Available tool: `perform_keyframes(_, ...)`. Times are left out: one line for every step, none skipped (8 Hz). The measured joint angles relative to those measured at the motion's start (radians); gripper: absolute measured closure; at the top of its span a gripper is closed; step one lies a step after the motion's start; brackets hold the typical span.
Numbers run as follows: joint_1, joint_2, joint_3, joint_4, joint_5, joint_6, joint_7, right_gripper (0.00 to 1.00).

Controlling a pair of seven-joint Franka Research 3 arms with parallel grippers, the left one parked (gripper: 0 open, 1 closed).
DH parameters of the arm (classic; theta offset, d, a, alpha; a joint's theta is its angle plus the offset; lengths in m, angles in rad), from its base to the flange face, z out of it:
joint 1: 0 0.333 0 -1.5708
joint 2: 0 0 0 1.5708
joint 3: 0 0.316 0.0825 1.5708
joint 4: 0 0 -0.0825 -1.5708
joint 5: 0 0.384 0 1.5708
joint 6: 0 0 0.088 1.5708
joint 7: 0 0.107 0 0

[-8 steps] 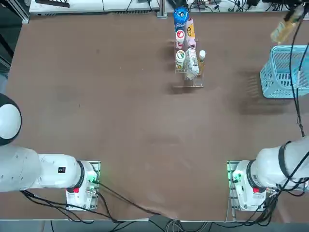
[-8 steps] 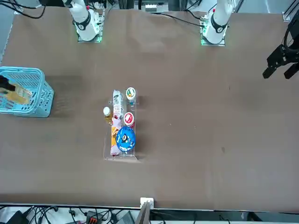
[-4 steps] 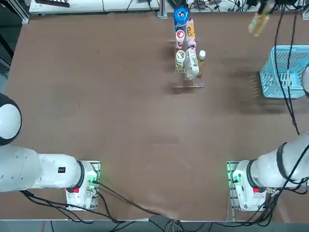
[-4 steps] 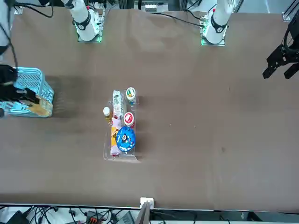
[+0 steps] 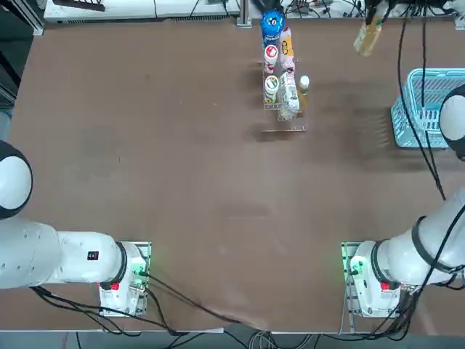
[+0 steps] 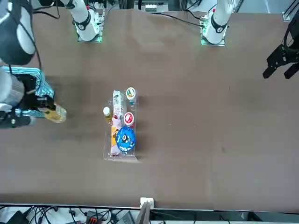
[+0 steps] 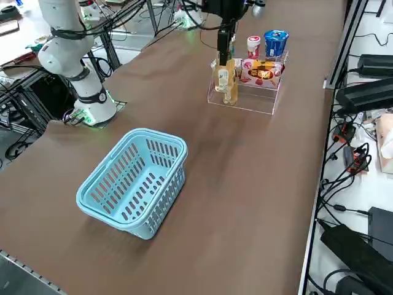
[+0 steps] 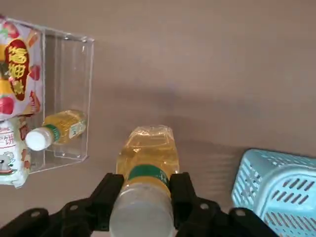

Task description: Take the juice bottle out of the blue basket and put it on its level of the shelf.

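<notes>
Pinching the juice bottle [image 8: 147, 168] by its neck, my right gripper [image 8: 143, 197] hangs above the table between the blue basket [image 7: 132, 181] and the shelf [image 5: 284, 87]

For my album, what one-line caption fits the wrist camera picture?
The right end effector grips the juice bottle above the table, between the blue basket and the shelf.

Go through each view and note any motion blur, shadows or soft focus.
Top view: the yellow-orange juice bottle is smeared by motion, and the light blue lattice basket casts a soft shadow toward the shelf.
Front view: the right gripper region looks blurred.
Right wrist view: the bottle's white cap is out of focus, while the clear acrylic shelf is sharp.
</notes>
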State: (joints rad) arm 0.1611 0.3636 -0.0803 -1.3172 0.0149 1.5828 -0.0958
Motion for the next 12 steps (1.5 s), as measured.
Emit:
perform_keyframes(0.027,0.015,0.000,0.000,0.000,0.016,-0.053,0.45)
perform_keyframes(0.046,0.035,0.000,0.000,0.000,0.039,-0.126,0.45)
perform_keyframes(0.056,0.056,0.000,0.000,0.000,0.067,-0.202,0.45)
perform_keyframes(0.061,0.073,0.000,0.001,0.000,0.094,-0.275,0.45)
perform_keyframes(0.069,0.083,0.000,0.001,0.000,0.115,-0.352,0.45)
perform_keyframes(0.080,0.089,0.000,0.001,0.000,0.133,-0.436,0.45)
perform_keyframes(0.097,0.091,0.000,0.001,0.000,0.145,-0.514,0.45)
perform_keyframes(0.117,0.092,0.000,0.001,0.000,0.149,-0.591,0.45)
perform_keyframes(0.136,0.097,0.000,0.001,0.000,0.150,-0.676,0.45)
perform_keyframes(0.148,0.108,0.000,0.001,0.000,0.153,-0.768,0.45)
perform_keyframes(0.153,0.123,0.000,0.002,0.000,0.162,-0.851,0.45)
perform_keyframes(0.156,0.139,0.000,0.001,0.000,0.173,-0.911,0.45)
